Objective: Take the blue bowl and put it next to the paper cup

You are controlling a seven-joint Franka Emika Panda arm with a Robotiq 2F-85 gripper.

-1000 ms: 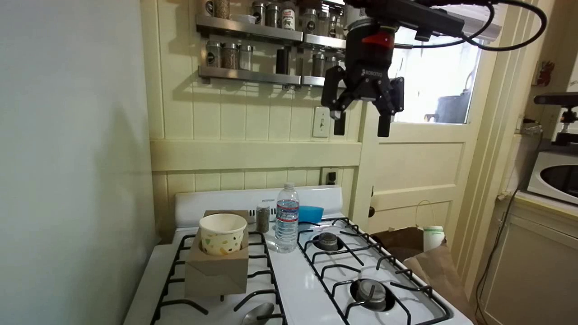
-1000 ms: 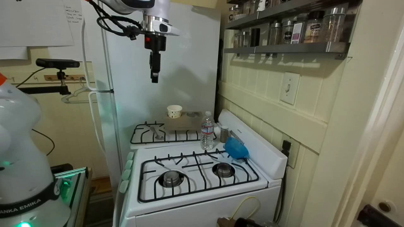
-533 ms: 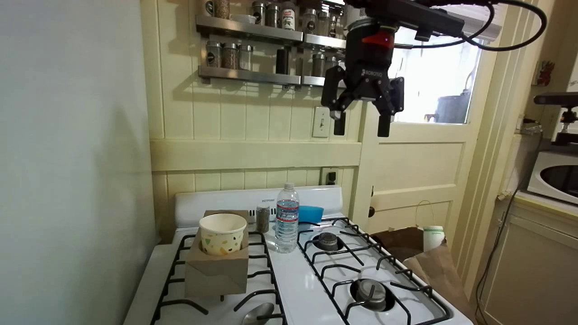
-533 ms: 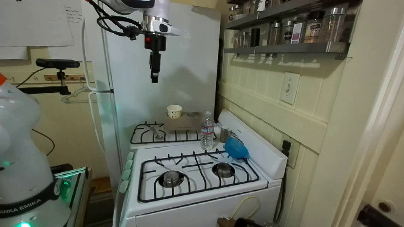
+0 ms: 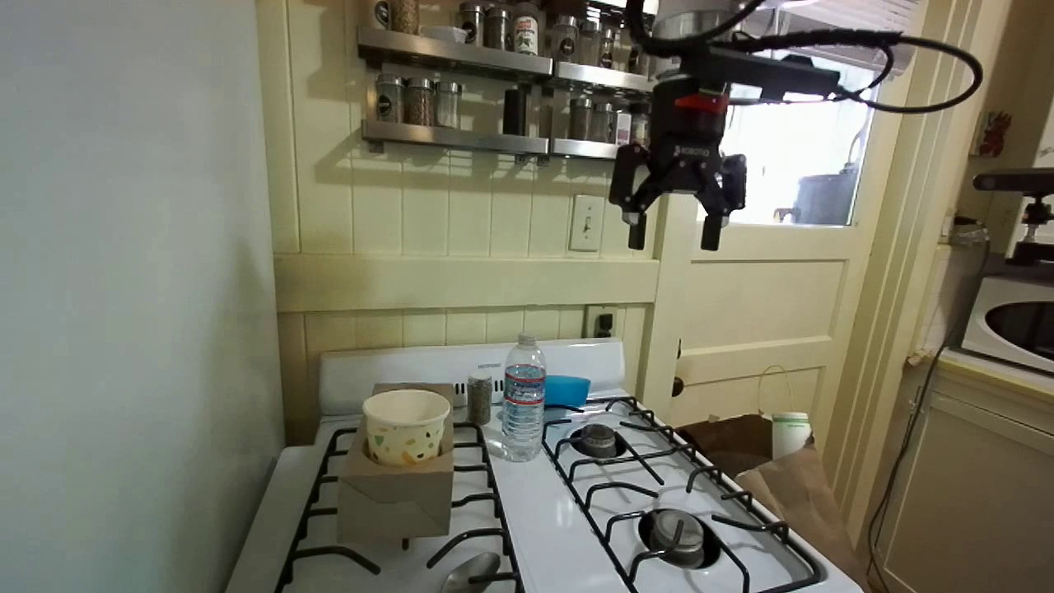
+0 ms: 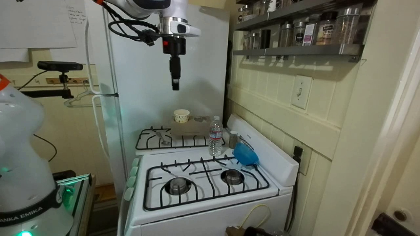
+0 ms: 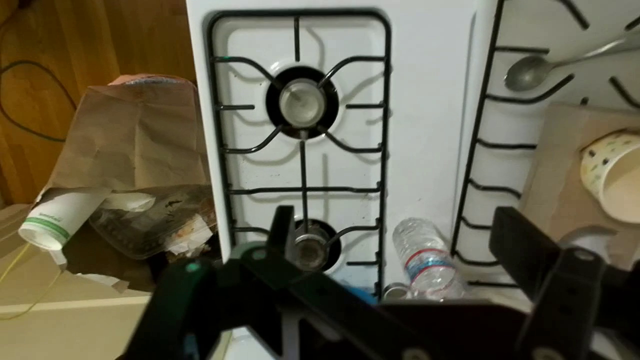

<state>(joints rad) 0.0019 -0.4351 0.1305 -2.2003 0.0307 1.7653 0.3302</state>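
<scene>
The blue bowl (image 6: 245, 154) rests tilted against the stove's back panel at the back corner of the near grate. In an exterior view the bowl (image 5: 568, 390) is partly hidden behind the bottle. In the wrist view only a sliver of the bowl (image 7: 362, 294) shows behind my finger linkage. The cream paper cup (image 5: 403, 436) with coloured flecks sits upright, set into a cardboard box; it also shows in the wrist view (image 7: 597, 160). My gripper (image 5: 673, 236) is open and empty, pointing down, high above the stove. It also shows side-on (image 6: 175, 86).
A clear water bottle (image 6: 215, 137) stands between the grates, near the bowl. A spice jar (image 6: 233, 140) is behind it. The cardboard box (image 5: 394, 502) and a spoon (image 5: 472, 572) lie on the far grate. Spice shelves (image 6: 298, 49) stick out from the wall. A fridge (image 6: 197, 65) borders the stove.
My arm and gripper have moved toward the back wall in the last half second, rightward in both exterior views. The gripper stays open. The bowl, cup and bottle have not moved.
</scene>
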